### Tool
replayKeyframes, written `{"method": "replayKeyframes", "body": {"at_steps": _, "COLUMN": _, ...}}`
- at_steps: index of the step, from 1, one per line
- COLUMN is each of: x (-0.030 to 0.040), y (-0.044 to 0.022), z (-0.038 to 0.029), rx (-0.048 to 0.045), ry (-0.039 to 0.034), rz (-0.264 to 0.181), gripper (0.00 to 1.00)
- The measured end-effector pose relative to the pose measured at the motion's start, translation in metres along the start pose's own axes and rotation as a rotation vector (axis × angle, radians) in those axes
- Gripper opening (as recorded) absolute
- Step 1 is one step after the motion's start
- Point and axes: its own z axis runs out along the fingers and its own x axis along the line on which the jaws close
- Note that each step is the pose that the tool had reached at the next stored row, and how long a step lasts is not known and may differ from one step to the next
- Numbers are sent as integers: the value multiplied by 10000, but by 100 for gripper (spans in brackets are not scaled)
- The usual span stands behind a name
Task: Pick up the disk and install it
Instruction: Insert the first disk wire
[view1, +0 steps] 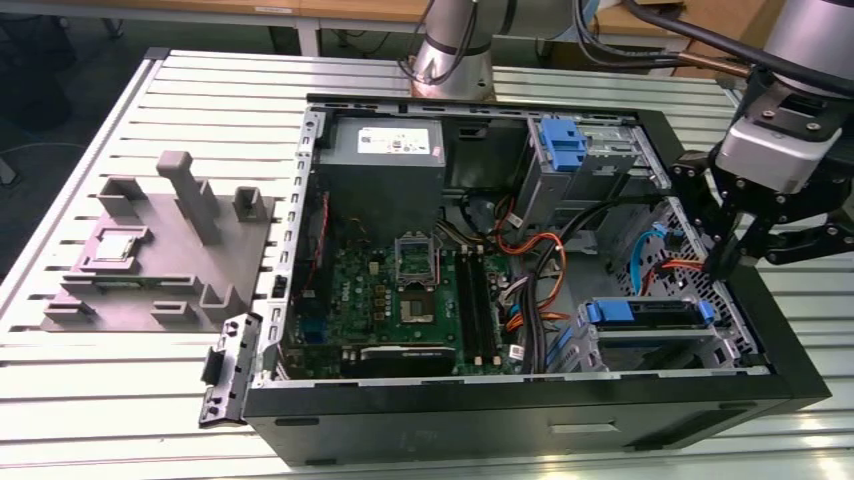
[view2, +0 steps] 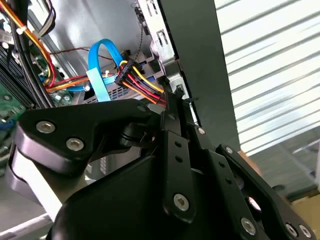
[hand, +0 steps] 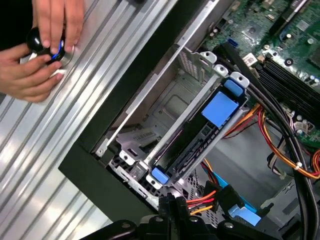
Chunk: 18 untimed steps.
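Observation:
The disk sits in the drive cage at the near corner of the open computer case, on the exterior view's right. It is seen edge-on, dark between its blue rails. In the first wrist view its blue tab faces up in the cage. My gripper hangs just beyond that cage, against the case's wall on the exterior view's right. Its fingers are nearly shut. The tips pinch a bundle of red, yellow and black power wires.
The case holds a green motherboard, a grey power-supply box, a tall blue latch piece and loose orange and blue cables. A grey block fixture lies on the slatted table. A person's hands hold a black knob beside the case.

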Motion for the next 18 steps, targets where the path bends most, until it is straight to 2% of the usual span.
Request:
{"method": "replayKeyframes", "body": {"at_steps": 1, "x": 0, "y": 0, "z": 0, "rx": -34, "ry": -2, "rz": 110, "gripper": 17}}
{"method": "replayKeyframes", "body": {"at_steps": 8, "x": -9, "y": 12, "z": 7, "rx": -173, "ry": -97, "rz": 149, "gripper": 17}}
{"method": "replayKeyframes", "body": {"at_steps": 13, "x": -9, "y": 13, "z": 8, "rx": -320, "ry": -71, "rz": 851, "gripper": 17}}
{"method": "replayKeyframes", "body": {"at_steps": 18, "x": -9, "y": 12, "z": 8, "rx": -323, "ry": -71, "rz": 862, "gripper": 17}}
